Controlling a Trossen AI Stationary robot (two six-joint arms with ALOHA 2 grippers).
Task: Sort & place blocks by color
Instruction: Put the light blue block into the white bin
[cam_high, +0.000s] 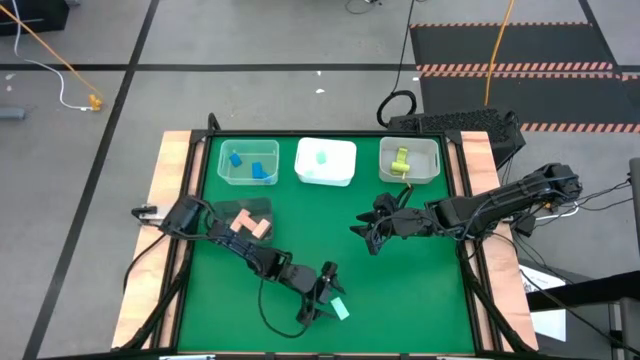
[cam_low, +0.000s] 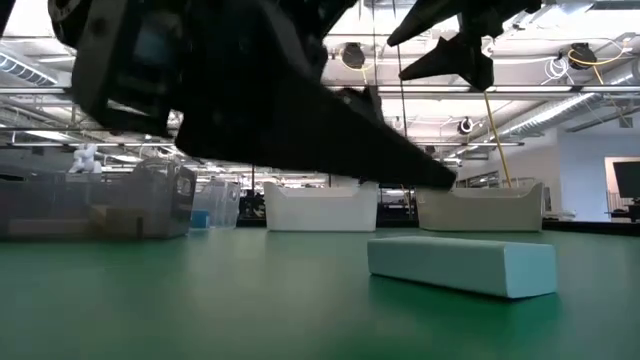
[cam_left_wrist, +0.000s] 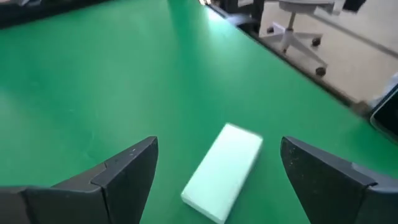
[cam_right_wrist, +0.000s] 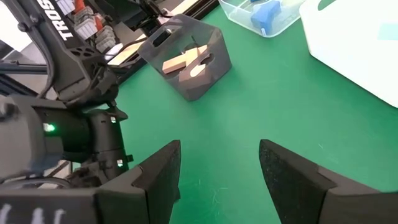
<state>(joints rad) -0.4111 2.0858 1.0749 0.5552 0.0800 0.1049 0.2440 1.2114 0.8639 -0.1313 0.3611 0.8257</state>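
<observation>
Left gripper (cam_high: 322, 297) hovers with fingers spread wide either side of the pale mint green rectangular bar (cam_left_wrist: 222, 171), the only block left loose on the green mat (cam_high: 420, 290), near its front edge. Blue, mint, yellow-green and salmon blocks already sit in bins, so sorting looks nearly done. Seen from above, its long axis runs diagonally. Right gripper (cam_high: 372, 232) waits open mid-table.

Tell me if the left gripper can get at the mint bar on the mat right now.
Probably yes. The left gripper hangs open over the mint bar, a finger on either side, with bare green mat around it and nothing between.
</observation>
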